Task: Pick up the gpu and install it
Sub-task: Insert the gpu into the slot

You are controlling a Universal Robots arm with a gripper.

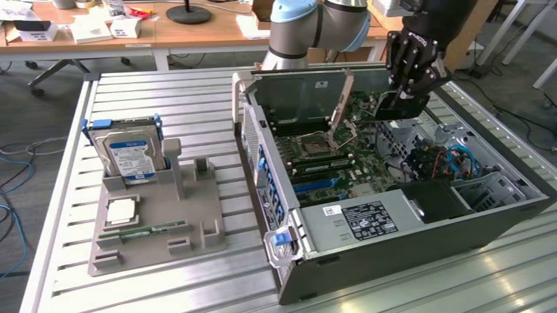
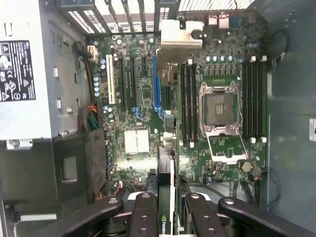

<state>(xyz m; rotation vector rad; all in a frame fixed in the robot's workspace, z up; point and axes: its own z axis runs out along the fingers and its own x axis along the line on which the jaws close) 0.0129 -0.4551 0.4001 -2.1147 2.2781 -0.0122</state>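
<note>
The gpu (image 1: 400,107) hangs inside the open computer case (image 1: 487,228), above the motherboard (image 1: 344,153). My gripper (image 1: 407,91) is shut on it, black fingers pointing down into the case. In the wrist view the gpu (image 2: 165,173) shows edge-on as a thin dark card between my two fingers (image 2: 143,212), and my gripper (image 2: 168,219) clamps it from both sides. Its silver end bracket (image 2: 178,39) reaches toward the rear slot openings of the case. The card hovers roughly in line with the blue expansion slot (image 2: 157,84), apart from the board.
A power supply (image 1: 366,218) fills the case's near corner. The bare processor socket (image 2: 219,108) and memory slots (image 2: 252,98) lie beside the card. In the exterior view's left, a grey fixture (image 1: 156,215) holds a hard drive (image 1: 130,153), a processor chip (image 1: 122,212) and a memory stick (image 1: 148,229).
</note>
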